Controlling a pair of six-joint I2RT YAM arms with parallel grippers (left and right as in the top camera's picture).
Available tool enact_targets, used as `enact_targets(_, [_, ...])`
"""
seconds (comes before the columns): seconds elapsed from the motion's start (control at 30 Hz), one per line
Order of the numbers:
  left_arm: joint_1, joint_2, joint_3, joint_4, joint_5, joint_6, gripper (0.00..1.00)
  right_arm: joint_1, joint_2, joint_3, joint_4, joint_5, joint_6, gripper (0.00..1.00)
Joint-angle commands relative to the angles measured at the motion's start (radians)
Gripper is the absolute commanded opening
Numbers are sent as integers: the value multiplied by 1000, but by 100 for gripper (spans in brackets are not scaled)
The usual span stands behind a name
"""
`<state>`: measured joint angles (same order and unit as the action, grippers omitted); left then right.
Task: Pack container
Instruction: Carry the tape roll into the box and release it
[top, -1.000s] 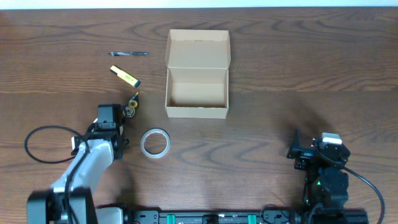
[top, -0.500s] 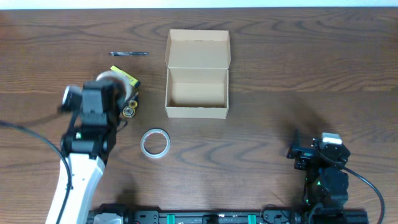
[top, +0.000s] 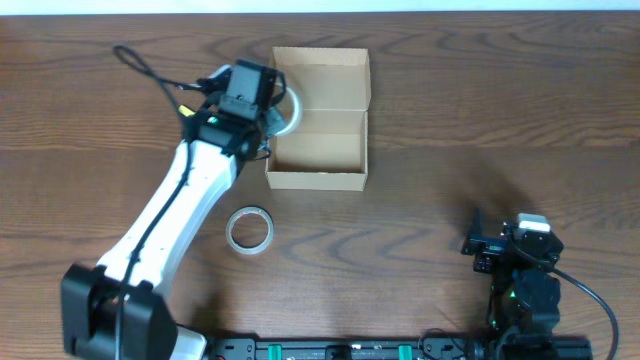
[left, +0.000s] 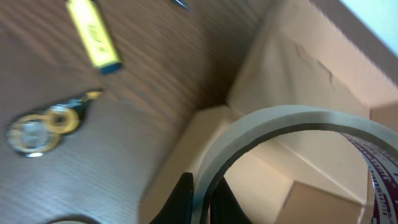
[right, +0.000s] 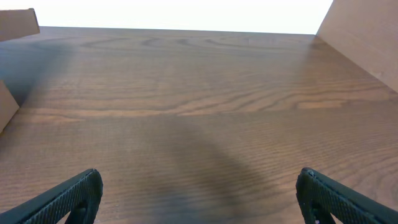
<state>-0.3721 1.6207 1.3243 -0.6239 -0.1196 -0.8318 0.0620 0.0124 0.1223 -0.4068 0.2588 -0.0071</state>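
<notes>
Black fingers of the left hand were pinched shut on the rim of a greyish tape roll, which stood on edge between them. The roll hung over the left wall of the container, partly above its open inside; whether it touched the cardboard could not be told. The container sat near the middle of the far half of the wooden tabletop, its flap lid folded back flat on the far side. Just left of the box, in the wrist view, lay a yellow marker-like stick and, nearer the arm, a small brass-coloured ringed object, blurred. A second tape roll lay flat on the tabletop in front of the container's left corner, apart from it. Well to the right, near the front edge, the right hand stood with its fingers spread wide and nothing between them.
</notes>
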Motion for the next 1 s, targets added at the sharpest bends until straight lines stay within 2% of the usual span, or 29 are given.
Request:
enact_targets(0.0, [-32, 41, 50, 0, 55, 52, 6, -6, -6, -3, -1, 2, 18, 99])
enact_targets(0.2, [-106, 113, 54, -3, 72, 142, 6, -6, -6, -3, -1, 2, 18, 99])
enact_targets(0.5, [-116, 207, 54, -6, 66, 152, 7, -6, -6, -3, -1, 2, 18, 99])
enact_targets(0.63, [-116, 219, 54, -8, 65, 153, 15, -6, -6, -3, -1, 3, 18, 99])
enact_targets(0.73, [-116, 219, 54, -8, 64, 153, 27, -6, -6, -3, -1, 2, 18, 99])
enact_targets(0.97, [-115, 216, 54, 10, 50, 151, 39, -6, -6, -3, -1, 3, 18, 99])
